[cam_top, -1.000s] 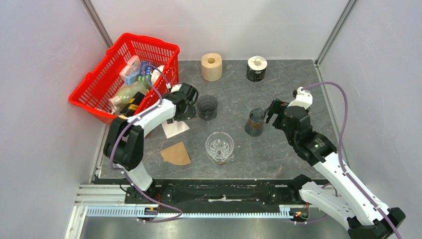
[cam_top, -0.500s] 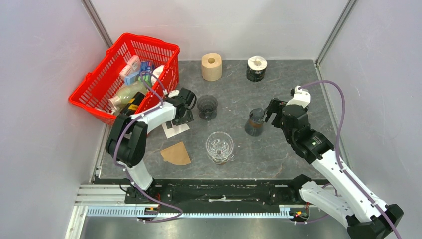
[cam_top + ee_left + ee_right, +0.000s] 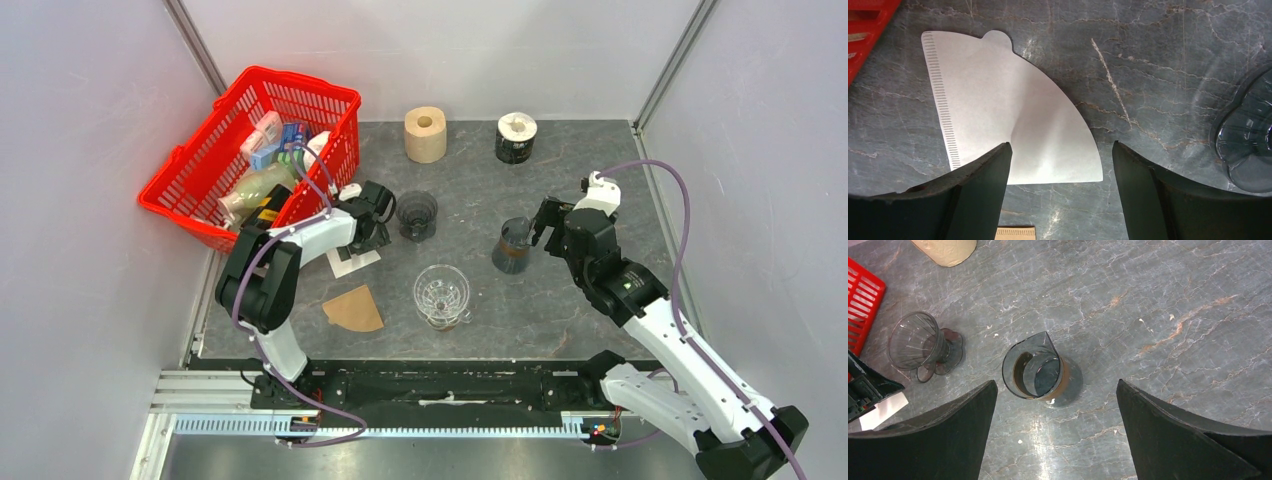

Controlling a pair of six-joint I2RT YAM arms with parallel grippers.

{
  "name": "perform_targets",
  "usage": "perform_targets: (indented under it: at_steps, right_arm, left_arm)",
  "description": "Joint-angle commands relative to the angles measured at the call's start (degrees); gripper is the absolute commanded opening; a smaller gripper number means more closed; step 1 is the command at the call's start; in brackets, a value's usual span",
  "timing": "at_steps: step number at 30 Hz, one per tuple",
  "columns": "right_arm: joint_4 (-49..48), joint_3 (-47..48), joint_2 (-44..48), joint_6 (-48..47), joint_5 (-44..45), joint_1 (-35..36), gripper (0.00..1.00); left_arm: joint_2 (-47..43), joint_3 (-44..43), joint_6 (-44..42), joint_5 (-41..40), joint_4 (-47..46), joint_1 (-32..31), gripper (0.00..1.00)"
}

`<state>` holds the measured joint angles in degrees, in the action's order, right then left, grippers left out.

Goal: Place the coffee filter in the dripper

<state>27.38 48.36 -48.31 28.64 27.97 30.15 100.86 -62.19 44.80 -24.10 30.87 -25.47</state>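
A white paper coffee filter (image 3: 1008, 105) lies flat on the grey table, also visible in the top view (image 3: 352, 263). My left gripper (image 3: 1060, 147) hovers just above it, open and empty, with the filter's lower edge between the jaws; it also shows in the top view (image 3: 366, 238). The smoky dripper (image 3: 416, 215) stands just right of it, and its base shows in the left wrist view (image 3: 1248, 150). The dripper also shows in the right wrist view (image 3: 923, 342). My right gripper (image 3: 1056, 382) is open and empty above a dark spouted pitcher (image 3: 1035, 372).
A brown filter (image 3: 353, 310) lies near the front. A clear glass server (image 3: 442, 295) stands beside it. A red basket (image 3: 255, 150) with groceries sits at the back left. A tan paper roll (image 3: 425, 133) and a dark roll (image 3: 516, 138) stand at the back.
My left gripper has moved a little down, closer over the white filter. The right arm has shifted only slightly.
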Motion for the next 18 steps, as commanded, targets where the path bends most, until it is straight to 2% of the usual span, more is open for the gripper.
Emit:
perform_targets:
  at_steps: [1,6,17,18]
  right_arm:
    - [-2.2,-0.3,0.0,-0.7,0.1,-0.2,0.97]
    - [-2.3,-0.5,-0.4,-0.8,1.2,-0.4,0.97]
    - [-2.4,-0.6,-0.6,-0.8,0.6,-0.8,0.97]
    - [-2.4,-0.6,-0.6,-0.8,0.6,-0.9,0.99]
  left_arm:
    - [0.3,1.8,4.3,-0.4,-3.1,0.3,0.79]
    - [-1.2,5.8,5.4,1.5,-7.3,0.4,0.77]
    - [-1.4,6.9,5.7,1.5,-7.1,0.4,0.73]
    - [-1.4,6.9,5.6,1.7,-7.0,0.4,0.72]
